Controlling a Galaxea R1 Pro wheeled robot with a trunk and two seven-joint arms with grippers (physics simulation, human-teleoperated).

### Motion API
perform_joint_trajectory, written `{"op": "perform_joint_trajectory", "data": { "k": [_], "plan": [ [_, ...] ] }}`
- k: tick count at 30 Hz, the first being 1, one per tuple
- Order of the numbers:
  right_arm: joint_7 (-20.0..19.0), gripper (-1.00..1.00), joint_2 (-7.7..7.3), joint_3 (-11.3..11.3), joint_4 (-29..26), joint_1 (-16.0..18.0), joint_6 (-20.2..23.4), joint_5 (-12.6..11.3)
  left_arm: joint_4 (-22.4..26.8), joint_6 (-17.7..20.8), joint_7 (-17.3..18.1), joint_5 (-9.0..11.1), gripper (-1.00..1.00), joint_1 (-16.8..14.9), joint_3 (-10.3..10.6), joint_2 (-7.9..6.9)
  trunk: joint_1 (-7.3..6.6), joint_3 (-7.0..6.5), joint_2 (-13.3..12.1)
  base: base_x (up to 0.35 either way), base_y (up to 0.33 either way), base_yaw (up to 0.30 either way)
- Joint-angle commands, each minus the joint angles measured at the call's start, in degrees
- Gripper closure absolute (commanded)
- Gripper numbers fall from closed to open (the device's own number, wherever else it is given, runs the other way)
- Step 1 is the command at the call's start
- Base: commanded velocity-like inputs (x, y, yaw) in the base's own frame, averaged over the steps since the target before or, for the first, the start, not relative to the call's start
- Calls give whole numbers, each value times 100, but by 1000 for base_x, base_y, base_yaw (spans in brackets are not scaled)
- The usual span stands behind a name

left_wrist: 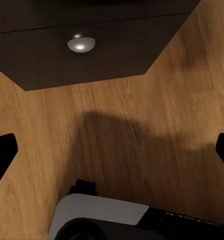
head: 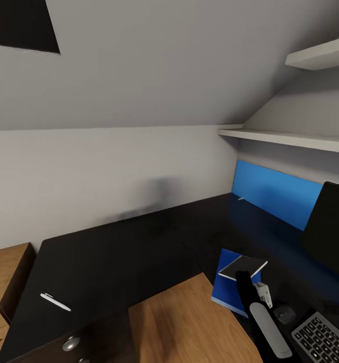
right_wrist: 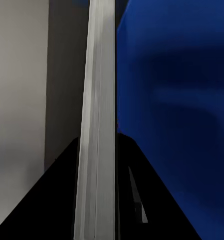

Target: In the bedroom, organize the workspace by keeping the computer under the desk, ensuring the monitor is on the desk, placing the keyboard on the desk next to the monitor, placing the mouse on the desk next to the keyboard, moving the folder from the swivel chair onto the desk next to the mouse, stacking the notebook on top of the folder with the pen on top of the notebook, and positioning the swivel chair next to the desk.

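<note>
Where the right gripper [head: 244, 275] met the notebook [head: 242, 266], its dark fingers were pinched on the near edge, one either side of the pale page block, as the right wrist view showed [right_wrist: 97, 150]. The book hung flat or slightly tilted just above the folder [head: 228, 297], which lay on the desk [head: 114, 252] at about five o'clock in the head view. Whether the notebook's far corner already touched the folder could not be told.

Handling judgement: the notebook looked thin, light and stiff enough to be carried by one edge. An edge pinch gives little control over droop or twist, so it should go down level. The cover looked smooth and might slide on the glossy folder.

Outward from there, the mouse [head: 285, 314] sat at four o'clock beside the folder, the keyboard [head: 323, 340] just beyond it toward the lower right corner, and the monitor [head: 330, 232] stood at three o'clock.

The pen [head: 55, 302] lay well apart, at eight o'clock on the desk's left wing. It looked small, light and round, likely to roll; best taken across the middle of the barrel.

The left gripper [left_wrist: 112, 150] was spread wide and held nothing, fingertips at either side of the left wrist view, over wooden floor [left_wrist: 141, 125] near the drawer unit's knob [left_wrist: 81, 44].
</note>
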State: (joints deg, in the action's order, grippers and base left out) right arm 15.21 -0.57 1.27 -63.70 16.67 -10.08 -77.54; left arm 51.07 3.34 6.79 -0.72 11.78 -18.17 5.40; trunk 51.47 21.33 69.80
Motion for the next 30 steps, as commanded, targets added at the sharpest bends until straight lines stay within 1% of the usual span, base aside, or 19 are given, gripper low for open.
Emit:
{"op": "perform_joint_trajectory", "data": {
  "k": [1,7,8,21,30],
  "plan": [
    [8,100,-5,14,-5,3,-38,-55,16,35,47,-7,-100,0,-28,7,1,6,4,0,0,0],
    [15,100,-5,14,-7,3,-38,-52,16,35,49,-9,-100,0,-28,9,1,6,4,0,0,0],
    [16,-100,-5,14,-8,3,-38,-52,15,35,49,-11,-100,0,-27,10,1,6,4,0,0,0],
    [0,-100,-5,14,-11,3,-41,-34,10,31,50,-16,-100,2,-20,12,1,6,4,-6,-3,0],
    [-5,-100,-5,14,-11,3,-46,-26,8,33,50,-17,-100,0,-20,11,1,6,4,-171,-141,0]
  ]
}}
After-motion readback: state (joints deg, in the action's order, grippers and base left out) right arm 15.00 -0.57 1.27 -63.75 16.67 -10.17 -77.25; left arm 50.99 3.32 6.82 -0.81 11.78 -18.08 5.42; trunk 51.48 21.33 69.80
